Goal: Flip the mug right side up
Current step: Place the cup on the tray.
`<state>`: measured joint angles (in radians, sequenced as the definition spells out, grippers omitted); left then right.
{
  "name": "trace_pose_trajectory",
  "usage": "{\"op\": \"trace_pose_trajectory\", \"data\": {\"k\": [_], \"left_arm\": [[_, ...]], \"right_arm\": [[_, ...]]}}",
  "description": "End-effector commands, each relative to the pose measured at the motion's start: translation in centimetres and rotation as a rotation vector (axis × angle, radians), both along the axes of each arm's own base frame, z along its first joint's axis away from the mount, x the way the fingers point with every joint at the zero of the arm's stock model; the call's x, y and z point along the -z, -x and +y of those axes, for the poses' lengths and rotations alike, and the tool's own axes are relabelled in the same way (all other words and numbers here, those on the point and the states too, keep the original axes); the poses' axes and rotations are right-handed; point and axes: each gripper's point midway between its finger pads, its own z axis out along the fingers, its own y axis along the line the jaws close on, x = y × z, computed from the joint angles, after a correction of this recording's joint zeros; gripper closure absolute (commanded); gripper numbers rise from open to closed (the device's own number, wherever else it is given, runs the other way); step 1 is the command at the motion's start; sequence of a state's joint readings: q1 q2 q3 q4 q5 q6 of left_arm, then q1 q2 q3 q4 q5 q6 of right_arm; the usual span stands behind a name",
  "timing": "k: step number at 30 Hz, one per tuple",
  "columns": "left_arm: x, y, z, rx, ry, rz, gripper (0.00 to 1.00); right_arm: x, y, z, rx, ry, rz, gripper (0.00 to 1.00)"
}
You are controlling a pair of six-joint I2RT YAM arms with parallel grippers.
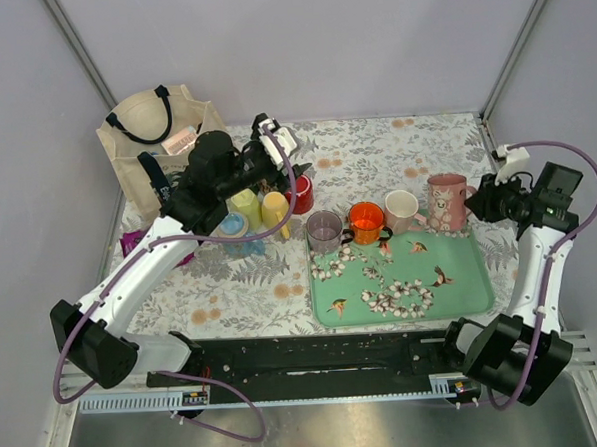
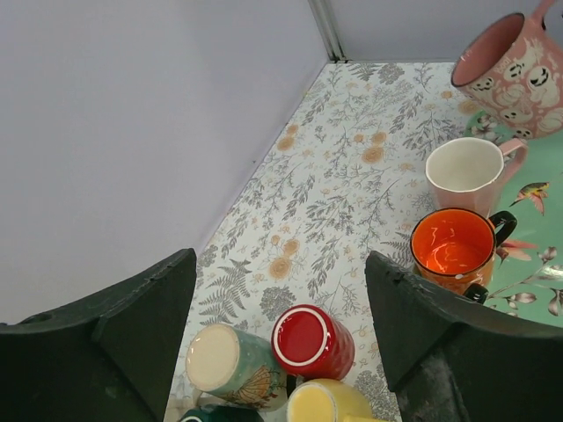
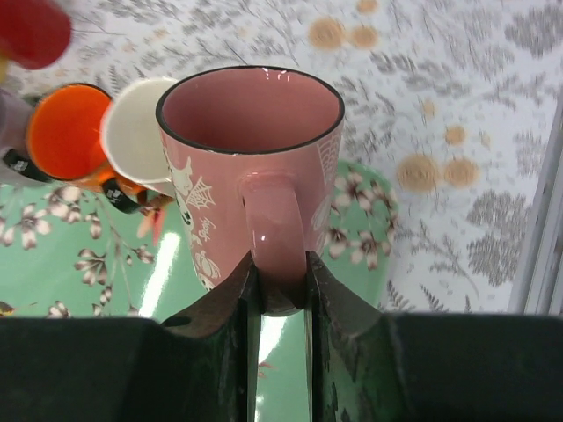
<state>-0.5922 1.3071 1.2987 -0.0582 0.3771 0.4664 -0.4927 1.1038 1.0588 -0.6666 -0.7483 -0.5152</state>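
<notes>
The pink mug [image 3: 251,167] is seen upright at the tray's [image 1: 461,260] far right corner, its handle clenched by the right gripper [image 3: 280,281]. The left gripper [image 2: 280,264] is released. Set-down is judged the step in hand; next, the handle must be let go cleanly.

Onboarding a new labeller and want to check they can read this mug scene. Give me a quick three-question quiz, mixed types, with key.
1. True or false: the right gripper is shut on the handle of the pink mug, which is mouth-up.
2. Which mug stands mouth-down between the fingers of the left gripper in the left wrist view? A) orange mug B) red mug C) white mug
3. Fill in: the left gripper's jaws stand ____.

Key: 1 true; 2 B; 3 open
</notes>
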Motion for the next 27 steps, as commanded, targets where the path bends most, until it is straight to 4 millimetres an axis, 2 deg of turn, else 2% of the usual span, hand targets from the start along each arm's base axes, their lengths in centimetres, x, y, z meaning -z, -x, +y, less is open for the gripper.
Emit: {"op": "trace_pose_trajectory", "data": {"k": [1, 4, 9, 13, 16, 19, 24, 27], "left_arm": [[-2.4, -0.2, 0.9, -0.055, 0.068, -0.009, 0.19], [-2.2, 0.2, 1.3, -0.065, 0.069, -0.006, 0.19], [-1.5, 0.4, 1.9, -0.085, 0.063, 0.012, 0.20], [-1.1, 0.5, 2.4, -0.110, 0.055, 0.014, 0.20], [-0.9, 0.5, 2.8, -0.125, 0.045, 0.019, 0.20], [-0.7, 0.5, 2.7, -0.124, 0.042, 0.028, 0.20], [-0.7, 0.3, 2.2, -0.120, 0.070, 0.052, 0.21], [-0.6, 0.5, 2.1, -0.111, 0.069, 0.056, 0.21]], "right_arm": [[-0.6, -0.4, -3.0, 0.078, 0.078, -0.111, 1.00], [1.4, 0.0, -3.9, 0.099, 0.090, -0.075, 1.00], [4.5, -0.4, -4.3, 0.095, 0.101, -0.078, 1.00], [6.9, -0.3, -4.9, 0.073, 0.245, -0.143, 1.00], [9.4, 0.9, -4.4, 0.021, 0.301, -0.127, 1.00], [10.5, 2.1, -3.7, -0.019, 0.342, -0.127, 1.00], [12.5, 3.8, -4.0, 0.015, 0.370, -0.055, 1.00], [13.0, 4.6, -3.5, 0.003, 0.324, 0.001, 0.89]]}}
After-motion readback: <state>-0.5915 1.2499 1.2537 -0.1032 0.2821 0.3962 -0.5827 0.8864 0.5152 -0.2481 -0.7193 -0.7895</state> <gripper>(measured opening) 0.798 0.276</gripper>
